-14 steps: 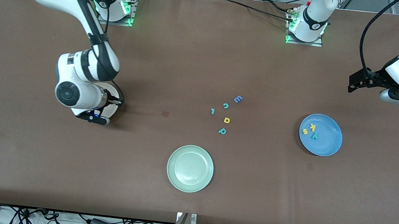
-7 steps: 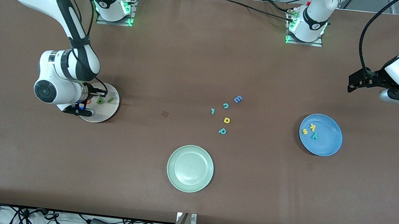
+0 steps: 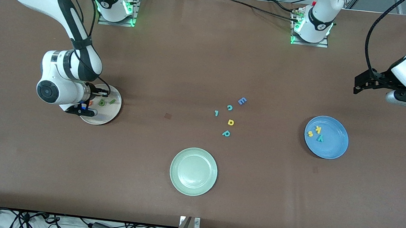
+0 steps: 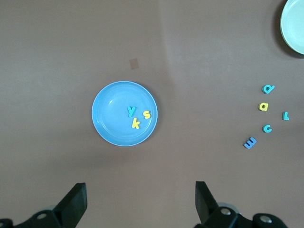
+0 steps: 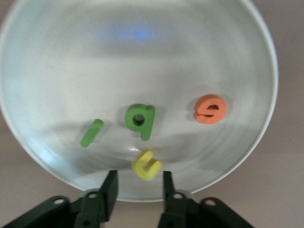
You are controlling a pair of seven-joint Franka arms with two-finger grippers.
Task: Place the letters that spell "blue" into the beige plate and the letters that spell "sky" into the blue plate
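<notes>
In the front view the right gripper (image 3: 92,101) hung low over the beige plate (image 3: 109,117) at the right arm's end of the table (image 3: 193,61), where a green "b" (image 3: 101,102) and green "l" (image 3: 112,101) showed; the blue plate (image 3: 336,147), toward the left arm's end, held the yellow "s" (image 3: 310,133), yellow "k" (image 3: 318,129) and teal "y" (image 3: 320,138); stray letters (image 3: 229,116) lay mid-table, a pale green plate (image 3: 193,171) nearer the camera than they; the left arm waited, its left gripper (image 3: 365,84) up over bare table. In the left wrist view that gripper (image 4: 140,202) stood spread wide, grasping nothing, over bare table, ahead of its fingers the blue plate (image 4: 111,118) with its three letters. In the right wrist view the gripper (image 5: 137,187) had its fingers (image 5: 110,187) parted and released, the yellow "u" (image 5: 146,165) lying free on the plate (image 5: 142,57) just by the fingertips, near the "b" (image 5: 141,119), the "l" (image 5: 91,132) and the orange "e" (image 5: 210,109).
</notes>
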